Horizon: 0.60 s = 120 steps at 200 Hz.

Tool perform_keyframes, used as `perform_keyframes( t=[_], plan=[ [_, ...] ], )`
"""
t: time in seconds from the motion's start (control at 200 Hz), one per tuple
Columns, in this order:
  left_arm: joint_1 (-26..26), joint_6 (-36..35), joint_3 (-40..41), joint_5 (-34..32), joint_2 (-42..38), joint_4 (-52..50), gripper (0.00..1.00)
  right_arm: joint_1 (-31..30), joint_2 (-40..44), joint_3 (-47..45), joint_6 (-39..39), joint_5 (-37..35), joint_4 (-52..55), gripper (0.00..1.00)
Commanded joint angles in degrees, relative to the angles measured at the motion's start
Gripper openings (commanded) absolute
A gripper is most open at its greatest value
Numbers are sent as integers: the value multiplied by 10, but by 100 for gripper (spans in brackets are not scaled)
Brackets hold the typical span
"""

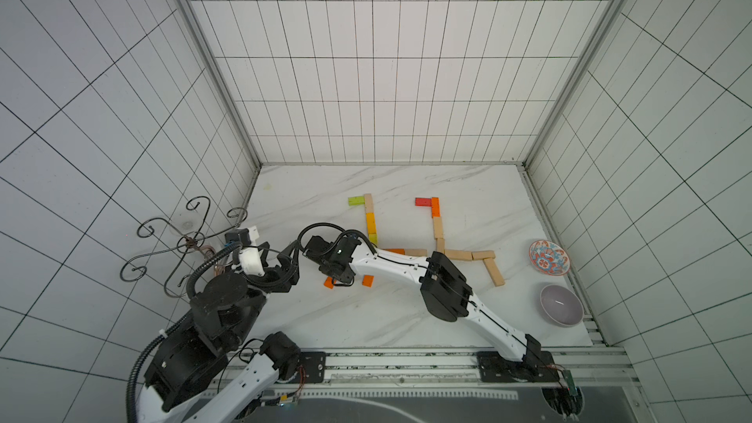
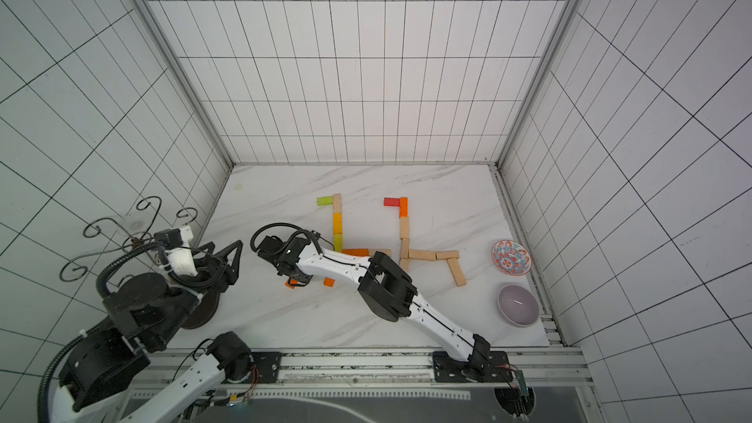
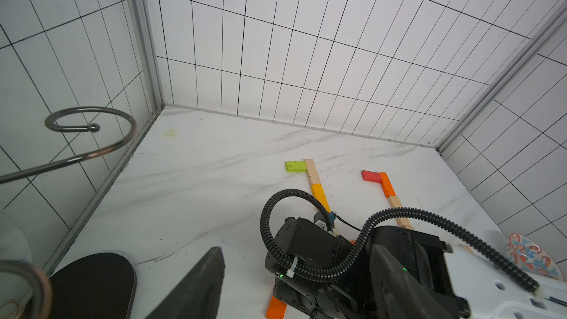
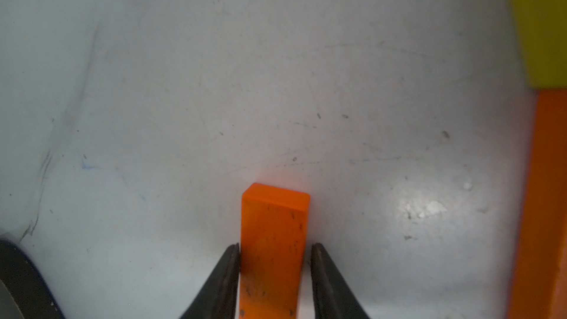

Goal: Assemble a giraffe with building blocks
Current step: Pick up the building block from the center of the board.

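The step in hand looks like the pickup of one more piece for the half-built giraffe [image 1: 370,221]. The right tool [image 4: 275,247] is standing narrow and closing on the orange block [image 4: 274,219] from its long sides. In the right wrist view the fingers are showing at the bottom centre of the frame, one touching the block and the other hard beside it. The block is lying flat on the desk [image 1: 309,197]. In a top view it is peeking out at the lower left of the tool's head, a little left of centre. Another orange block [image 1: 368,280] is lying just to its right, apart from it.

The half-built giraffe is running up the middle of both top views with a green head, a neck and the start of a body. The right arm is covering its rear end. To its right the finished giraffe [image 1: 438,227] is lying with a slanted back leg, which probably serves as the pattern.

The left tool [image 2: 226,244] is hanging wide and empty at the left of the frame, well away from the blocks.

The next move probably calls for a straight lift, so the neighbouring block is not nudged. After that come a carry toward the body's rear, a turn to match the pattern's slant and a gentle setting down against the body's end.
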<state>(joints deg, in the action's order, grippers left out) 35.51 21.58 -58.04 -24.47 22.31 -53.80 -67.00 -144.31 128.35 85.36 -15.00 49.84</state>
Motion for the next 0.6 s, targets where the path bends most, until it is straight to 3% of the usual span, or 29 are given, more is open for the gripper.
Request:
perform_keyframes(
  t=[0.0,0.225,0.43,0.595],
  plan=[
    [-2,-11,-14,-20,-4,11,75,3,-33,42,4,-17,89,37],
    [-2,-15,-19,-30,-5,15,74,5,-52,52,-12,-18,122,36],
    [-2,-21,-24,-38,-3,9,75,5,-65,52,-18,-7,124,42],
    [-2,-22,-28,-51,-3,5,75,6,-53,23,-23,-6,119,35]
  ],
)
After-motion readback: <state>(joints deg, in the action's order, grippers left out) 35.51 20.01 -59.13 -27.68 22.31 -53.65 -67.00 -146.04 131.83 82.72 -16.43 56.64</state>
